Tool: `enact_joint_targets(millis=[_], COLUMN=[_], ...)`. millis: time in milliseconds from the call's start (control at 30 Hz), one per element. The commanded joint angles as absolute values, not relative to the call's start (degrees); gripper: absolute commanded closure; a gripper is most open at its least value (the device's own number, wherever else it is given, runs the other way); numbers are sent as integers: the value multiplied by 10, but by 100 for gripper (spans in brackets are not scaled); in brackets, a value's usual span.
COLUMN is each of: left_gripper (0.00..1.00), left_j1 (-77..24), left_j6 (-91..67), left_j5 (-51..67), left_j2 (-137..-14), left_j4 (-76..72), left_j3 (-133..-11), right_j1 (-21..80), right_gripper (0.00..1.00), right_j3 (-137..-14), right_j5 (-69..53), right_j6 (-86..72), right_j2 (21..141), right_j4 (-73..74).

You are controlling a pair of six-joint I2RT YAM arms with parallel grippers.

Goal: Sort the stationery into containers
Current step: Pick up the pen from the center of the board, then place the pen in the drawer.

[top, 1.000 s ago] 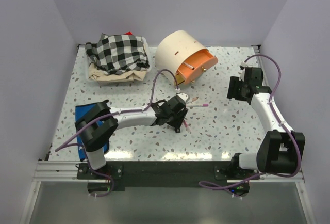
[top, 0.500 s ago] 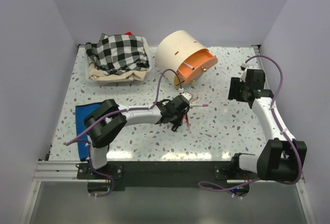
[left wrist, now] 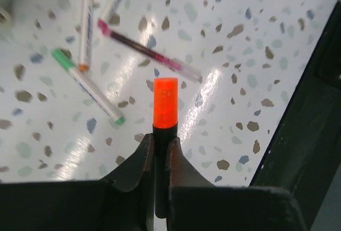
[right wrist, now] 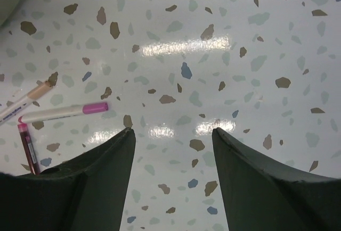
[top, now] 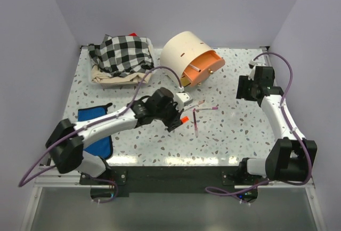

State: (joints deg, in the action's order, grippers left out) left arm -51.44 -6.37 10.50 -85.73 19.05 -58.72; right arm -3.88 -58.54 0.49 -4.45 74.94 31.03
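My left gripper (top: 179, 117) is shut on the black body of an orange highlighter (left wrist: 165, 103), whose orange end (top: 184, 120) sticks out past the fingertips above the table. Several thin pens lie loose just beyond it: a green-tipped one (left wrist: 88, 84), a dark pink one (left wrist: 149, 50) and an orange-tipped one (left wrist: 86, 21). The cream drum cabinet (top: 183, 50) lies at the back centre with one orange drawer (top: 201, 65) pulled open. My right gripper (right wrist: 173, 130) hangs open over bare table at the right (top: 245, 90), with a pink-capped pen (right wrist: 64, 111) to its left.
A tray piled with black-and-white checked cloth (top: 121, 54) stands at the back left. A blue cloth (top: 91, 119) lies by the left arm's base. Pale walls close in the back and both sides of the speckled table (top: 234, 130).
The left jaws have closed on the orange highlighter and lifted it off the table, rising almost straight up as the arm swung. The right gripper has barely moved.
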Motion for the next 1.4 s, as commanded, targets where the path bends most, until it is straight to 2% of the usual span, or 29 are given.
enact_joint_targets(millis=[0,200,467,800,867,900,1000,1167,1200,1267,1300,1367], left_gripper=[100,100,100,100,80,63,41,35,34,34,36,38], left_j1=[-476,-440,-400,-392,-392,-392,-392,-392,-392,-392,-391,-391], left_j6=[136,253,191,133,126,120,108,101,98,84,80,76], left_j5=[223,238,229,212,210,210,207,217,188,130,65,10], left_j2=[-750,-801,-981,-1090,-1095,-1095,-1085,-1025,-1008,-940,-911,-821], left_j4=[119,27,-28,-17,-18,-18,-20,-5,-1,-3,-8,-34], left_j3=[-628,-779,-962,-1059,-1061,-1062,-1066,-1068,-1061,-989,-949,-798], right_j1=[-41,-41,-42,-43,-43,-44,-44,-44,-44,-44,-44,-44], right_gripper=[37,37,36,36,36,36,36,36,36,36,36,36], right_j3=[-628,-611,-599,-577,-574,-572,-571,-577,-578,-579,-578,-573], right_j5=[15,4,7,2,1,1,1,-17,-21,-29,-30,-33], right_j6=[-24,-6,-4,-17,-17,-15,-10,-10,-11,-15,-17,-24], right_j2=[756,748,734,722,721,721,723,728,727,724,722,722], right_j4=[322,305,312,300,301,302,304,305,307,312,312,311])
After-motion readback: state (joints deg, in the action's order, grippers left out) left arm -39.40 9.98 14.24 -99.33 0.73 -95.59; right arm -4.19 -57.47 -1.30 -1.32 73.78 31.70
